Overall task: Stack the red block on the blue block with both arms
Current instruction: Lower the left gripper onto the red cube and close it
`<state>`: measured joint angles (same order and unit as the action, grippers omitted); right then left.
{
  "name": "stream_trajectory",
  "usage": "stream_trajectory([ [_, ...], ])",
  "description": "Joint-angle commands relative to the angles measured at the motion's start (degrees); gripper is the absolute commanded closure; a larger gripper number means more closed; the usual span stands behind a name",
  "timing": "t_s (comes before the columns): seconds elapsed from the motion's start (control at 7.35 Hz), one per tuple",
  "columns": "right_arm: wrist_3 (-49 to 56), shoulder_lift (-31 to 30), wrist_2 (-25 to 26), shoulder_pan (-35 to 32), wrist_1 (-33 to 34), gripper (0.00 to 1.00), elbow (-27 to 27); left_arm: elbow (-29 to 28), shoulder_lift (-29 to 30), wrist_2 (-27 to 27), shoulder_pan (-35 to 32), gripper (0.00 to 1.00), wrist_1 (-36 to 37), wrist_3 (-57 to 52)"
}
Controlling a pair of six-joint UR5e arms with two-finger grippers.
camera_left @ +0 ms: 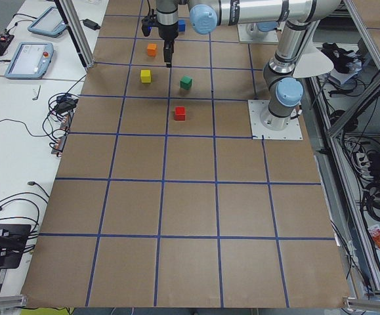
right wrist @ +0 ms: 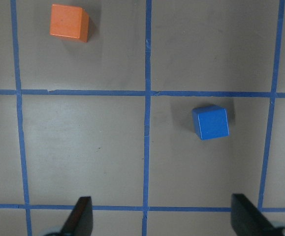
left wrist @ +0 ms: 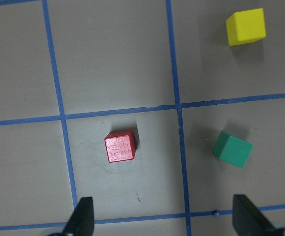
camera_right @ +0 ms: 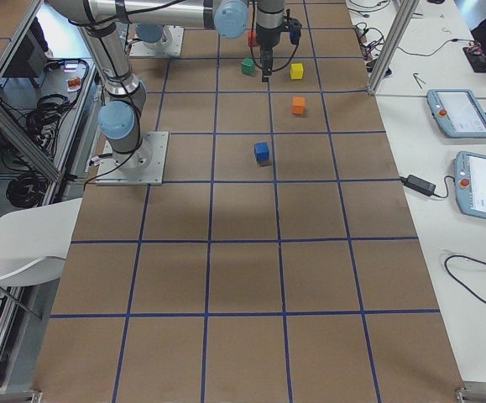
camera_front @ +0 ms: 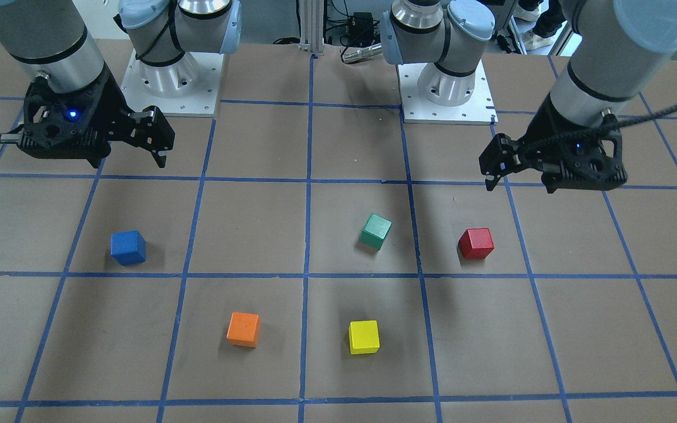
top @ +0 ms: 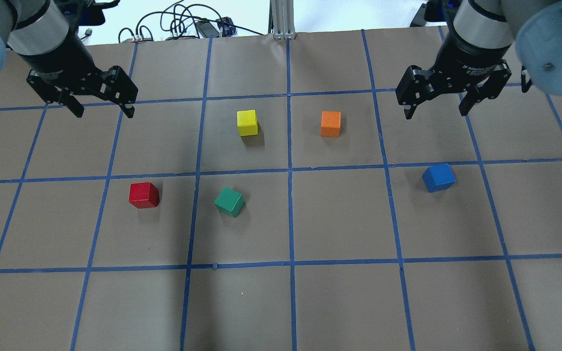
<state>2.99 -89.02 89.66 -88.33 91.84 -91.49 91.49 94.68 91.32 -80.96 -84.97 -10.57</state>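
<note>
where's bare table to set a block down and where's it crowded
Bare: the square between green block and blue block, and the whole row on the robot's side of the red block. Crowded: near yellow block, orange block, green block.

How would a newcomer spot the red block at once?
In the overhead view, find the open left pincer over the taped brown table. The red block sits in the next grid square nearer the camera, alone. Its closest neighbour is a green cube; no other cube is red.

legible text: none | white print above right gripper (top: 435, 113): too blurred to read
</note>
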Motion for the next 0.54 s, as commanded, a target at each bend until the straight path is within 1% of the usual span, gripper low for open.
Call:
stream_trajectory([
  [0.0,0.0,0.1,0.1,0.0,0.1,0.00,0.0,6.7,4.0,0.3,1.8,0.00,6.7,-2.6],
  [0.14,-0.1,0.0,0.1,0.0,0.0,0.00,0.0,10.5,6.2,0.3,1.8,0.00,13.6,-3.2],
  [0.41,-0.1,0.0,0.1,0.0,0.1,0.00,0.0,17.4,9.5,0.4,1.9,0.00,23.3,-4.4],
])
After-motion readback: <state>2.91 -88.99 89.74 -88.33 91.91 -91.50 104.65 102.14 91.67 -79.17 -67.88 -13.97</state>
